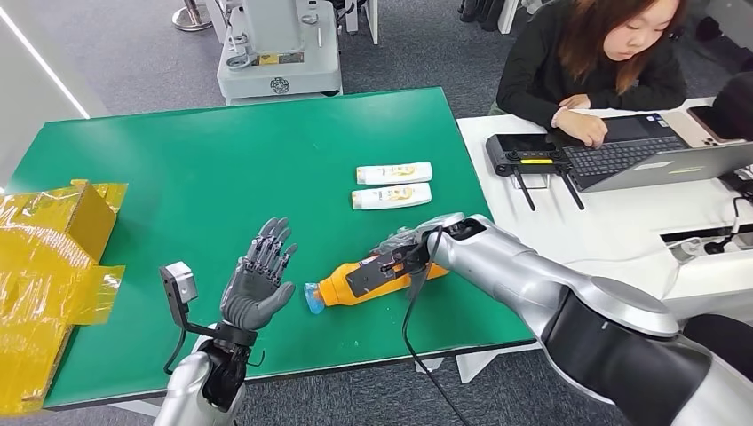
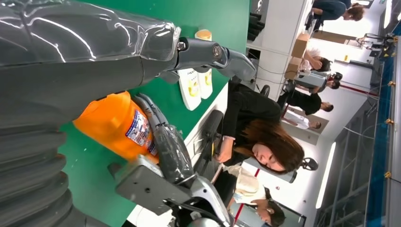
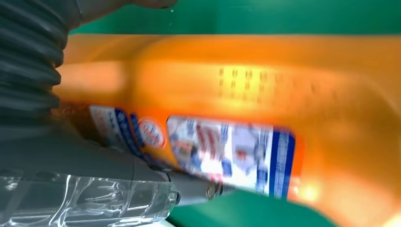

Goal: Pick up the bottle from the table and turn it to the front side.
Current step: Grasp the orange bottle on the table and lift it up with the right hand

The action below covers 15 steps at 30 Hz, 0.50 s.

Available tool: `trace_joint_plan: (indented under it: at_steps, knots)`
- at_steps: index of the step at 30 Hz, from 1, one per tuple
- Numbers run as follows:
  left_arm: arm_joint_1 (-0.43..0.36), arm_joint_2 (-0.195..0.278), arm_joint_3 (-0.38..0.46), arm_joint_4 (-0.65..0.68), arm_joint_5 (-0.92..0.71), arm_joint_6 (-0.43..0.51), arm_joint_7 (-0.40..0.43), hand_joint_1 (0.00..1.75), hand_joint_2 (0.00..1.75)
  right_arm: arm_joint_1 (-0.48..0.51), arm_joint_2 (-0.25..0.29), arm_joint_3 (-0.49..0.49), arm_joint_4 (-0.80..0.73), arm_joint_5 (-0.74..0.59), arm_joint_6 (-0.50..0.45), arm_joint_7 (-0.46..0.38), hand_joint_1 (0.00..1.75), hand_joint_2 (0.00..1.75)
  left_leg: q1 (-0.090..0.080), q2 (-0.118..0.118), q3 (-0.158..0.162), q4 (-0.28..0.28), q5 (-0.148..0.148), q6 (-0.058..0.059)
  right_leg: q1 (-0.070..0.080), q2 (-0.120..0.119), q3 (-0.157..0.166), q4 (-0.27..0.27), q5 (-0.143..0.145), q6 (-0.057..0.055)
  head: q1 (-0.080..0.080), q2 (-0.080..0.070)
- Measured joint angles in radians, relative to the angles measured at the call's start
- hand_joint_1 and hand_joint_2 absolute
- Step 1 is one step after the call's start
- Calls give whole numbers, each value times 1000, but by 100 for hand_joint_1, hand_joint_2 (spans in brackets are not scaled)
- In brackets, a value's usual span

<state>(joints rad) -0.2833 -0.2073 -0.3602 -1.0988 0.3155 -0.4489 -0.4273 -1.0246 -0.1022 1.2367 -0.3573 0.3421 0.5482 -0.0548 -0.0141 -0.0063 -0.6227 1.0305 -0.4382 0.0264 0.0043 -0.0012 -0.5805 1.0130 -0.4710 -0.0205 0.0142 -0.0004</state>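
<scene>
An orange bottle (image 1: 342, 288) with a blue cap (image 1: 313, 298) lies on its side on the green table (image 1: 222, 160), near the front edge, cap pointing left. My right hand (image 1: 398, 255) grips its body from the right end; in the left wrist view dark fingers (image 2: 163, 137) run along the bottle (image 2: 111, 124). In the right wrist view a finger (image 3: 94, 161) lies against the bottle's printed label (image 3: 227, 151). My left hand (image 1: 257, 284) is held up just left of the cap, fingers spread, holding nothing.
Two white bottles (image 1: 393, 173) (image 1: 392, 196) lie side by side behind the orange one. A yellow wrapped box (image 1: 53, 257) sits at the table's left edge. A person works at a laptop (image 1: 648, 155) on the white table to the right.
</scene>
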Motion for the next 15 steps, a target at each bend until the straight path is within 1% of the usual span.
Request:
trace_joint_plan:
  at_steps: [6, 10, 11, 14, 15]
  knots:
    - [-3, -3, 7, 23, 18, -16, -2, 0, 175, -5, 0, 114, -5, 183, -91, -15, 0, 175, 0, 3, 2, 0, 0, 0, 0, 3, 1, 0, 0, 0, 0, 0]
    - [-3, -7, 11, 34, 26, -19, -5, 0, 175, -20, 0, 191, -9, 269, -104, -27, 0, 175, 0, 4, 5, 0, 0, 0, 0, 3, 4, 0, 0, 0, 0, 0]
    - [-3, -7, 11, 35, 27, -19, -7, 0, 175, -22, 0, 204, -9, 275, -105, -30, 26, 175, 0, 4, 6, 0, 0, 0, 0, 3, 5, 0, 0, 0, 0, 0]
    - [0, -7, 16, 39, 27, -19, -17, 0, 175, -26, 0, 231, -9, 278, -117, -33, 157, 175, 0, 3, 8, 0, 0, 0, 0, 3, 8, 0, 0, 0, 0, 0]
    - [3, -7, 17, 40, 26, -19, -21, 0, 175, -27, -1, 238, -9, 278, -123, -33, 175, 175, 0, 4, 9, 0, 0, 0, 0, 3, 8, 0, 1, 0, 0, 0]
